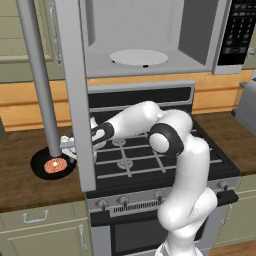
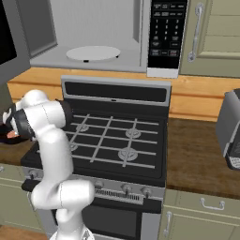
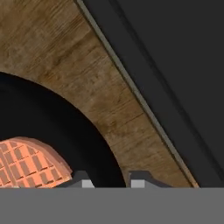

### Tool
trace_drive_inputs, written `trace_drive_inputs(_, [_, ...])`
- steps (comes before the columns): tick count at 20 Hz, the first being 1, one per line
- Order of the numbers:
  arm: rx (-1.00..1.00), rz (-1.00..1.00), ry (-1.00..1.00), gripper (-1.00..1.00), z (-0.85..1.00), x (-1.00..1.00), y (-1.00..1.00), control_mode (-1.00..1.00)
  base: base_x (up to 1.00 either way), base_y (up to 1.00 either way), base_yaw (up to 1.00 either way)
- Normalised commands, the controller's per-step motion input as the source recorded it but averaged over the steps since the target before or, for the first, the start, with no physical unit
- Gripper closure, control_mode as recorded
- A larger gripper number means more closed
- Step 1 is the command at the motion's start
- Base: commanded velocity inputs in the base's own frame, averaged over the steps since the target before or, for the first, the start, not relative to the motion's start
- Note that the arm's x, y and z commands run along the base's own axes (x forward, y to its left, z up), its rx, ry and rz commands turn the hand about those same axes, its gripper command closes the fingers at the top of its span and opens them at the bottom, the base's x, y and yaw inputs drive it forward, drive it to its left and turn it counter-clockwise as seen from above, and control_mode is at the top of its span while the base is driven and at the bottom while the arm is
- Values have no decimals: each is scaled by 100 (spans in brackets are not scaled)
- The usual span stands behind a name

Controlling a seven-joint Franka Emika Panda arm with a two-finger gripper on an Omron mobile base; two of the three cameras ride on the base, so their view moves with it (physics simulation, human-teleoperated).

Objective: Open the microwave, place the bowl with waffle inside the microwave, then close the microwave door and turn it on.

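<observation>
The microwave (image 1: 145, 30) hangs above the stove with its cavity and white turntable (image 1: 138, 57) exposed. The microwave door (image 1: 75, 75) is swung wide to the left, its long bar handle (image 1: 37, 75) facing me. On the wooden counter left of the stove sits the black bowl (image 1: 42, 170) holding the orange waffle (image 1: 55, 164). My gripper (image 1: 71, 152) reaches down at the bowl's right rim, partly behind the door's edge. In the hand view the gripper (image 3: 111, 181) has its two tips close together astride the bowl (image 3: 65, 127) rim, beside the waffle (image 3: 26, 164).
The black gas stove (image 1: 165, 150) with grates lies under my arm, and its dark edge (image 3: 175, 65) runs close beside the bowl. The microwave keypad (image 2: 166, 33) is at the right of the cavity. A grey coffee machine stands on the right counter. Beige cabinets flank the microwave.
</observation>
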Motion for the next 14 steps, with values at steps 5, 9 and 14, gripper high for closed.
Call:
trace_drive_inputs(5, [8,-22,-5,100,41,-26,-46,-100,0,0,0])
trace_drive_inputs(9, [4,-12,-1,100,34,-61,-52,-100,0,0,0])
trace_drive_inputs(14, [9,-5,-1,100,52,-78,-82,-100,0,0,0])
